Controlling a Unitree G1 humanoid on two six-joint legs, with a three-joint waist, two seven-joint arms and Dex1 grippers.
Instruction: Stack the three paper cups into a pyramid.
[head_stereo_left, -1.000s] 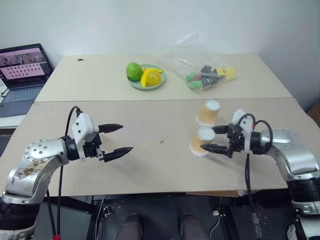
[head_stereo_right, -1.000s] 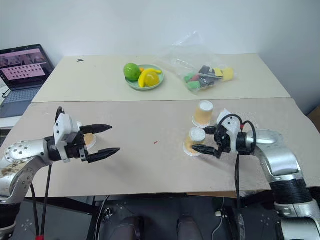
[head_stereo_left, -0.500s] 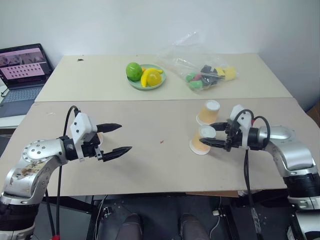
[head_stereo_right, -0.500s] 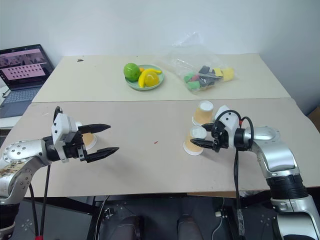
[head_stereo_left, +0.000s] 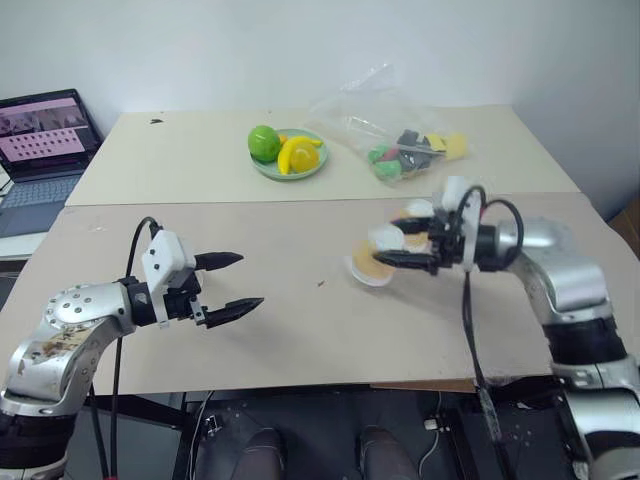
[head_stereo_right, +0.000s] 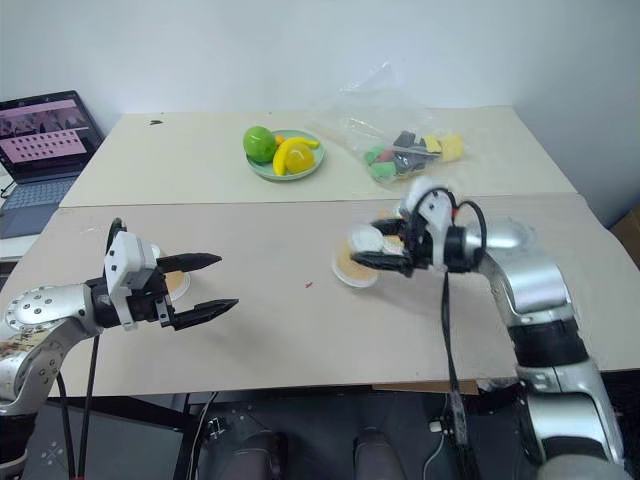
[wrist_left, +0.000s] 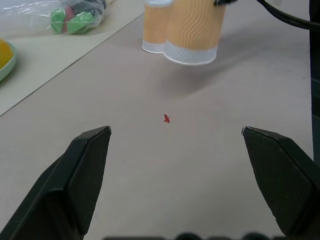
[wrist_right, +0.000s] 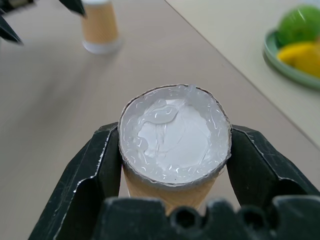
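Paper cup (wrist_right: 175, 137) betw. right pincer (wrist_right: 172, 165) tips

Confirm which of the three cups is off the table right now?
The cup in the right hand, clamped between its fingers and lifted. The cup behind it and the one by the left hand stand on the table.

Open table (head_stereo_left: 300, 320) btwn pincers; one cup (head_stereo_right: 176, 283) by left pincer (head_stereo_right: 205, 284), another cup (wrist_left: 156, 27) far side.

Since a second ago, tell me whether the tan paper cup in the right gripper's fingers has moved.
Yes. The tan paper cup in the right gripper has lifted off the table and shifted left, away from the second tan cup and toward the red speck.
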